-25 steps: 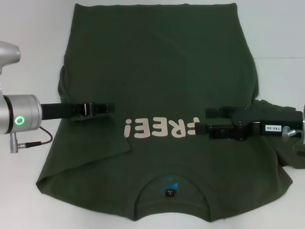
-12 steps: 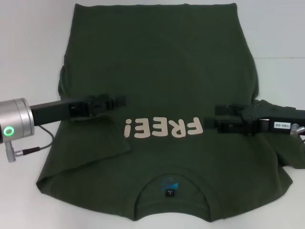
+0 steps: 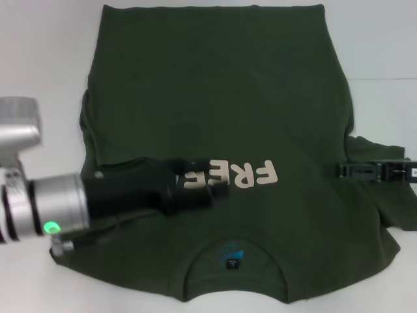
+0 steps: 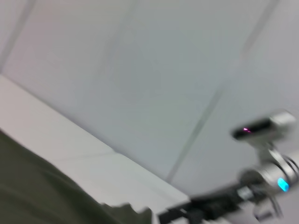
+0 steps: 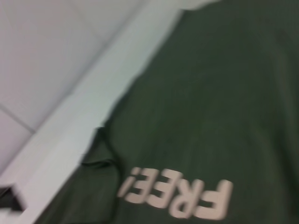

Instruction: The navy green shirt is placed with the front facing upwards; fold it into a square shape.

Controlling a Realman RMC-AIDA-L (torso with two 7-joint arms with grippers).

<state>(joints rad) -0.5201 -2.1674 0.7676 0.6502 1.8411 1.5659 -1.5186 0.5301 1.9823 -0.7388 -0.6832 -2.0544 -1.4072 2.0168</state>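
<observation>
I see the navy green shirt [image 3: 215, 124] spread print-up on a plain white table [image 3: 45, 59], collar toward me, pale wall panels beyond. My left gripper [image 3: 212, 184] sits over the "FREE!" print [image 3: 244, 175] and my right gripper [image 3: 352, 171] at the shirt's right edge; the left one is open, but I cannot tell the right one's jaw state.

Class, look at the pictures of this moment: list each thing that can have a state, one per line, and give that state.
navy green shirt: lying flat, front up, print showing, not yet folded into a square.
left sleeve: folded in over the body.
right sleeve: spread outward, not folded.
left gripper: over the chest print, covering part of the lettering.
right gripper: over the right sleeve at the shirt's edge.
</observation>
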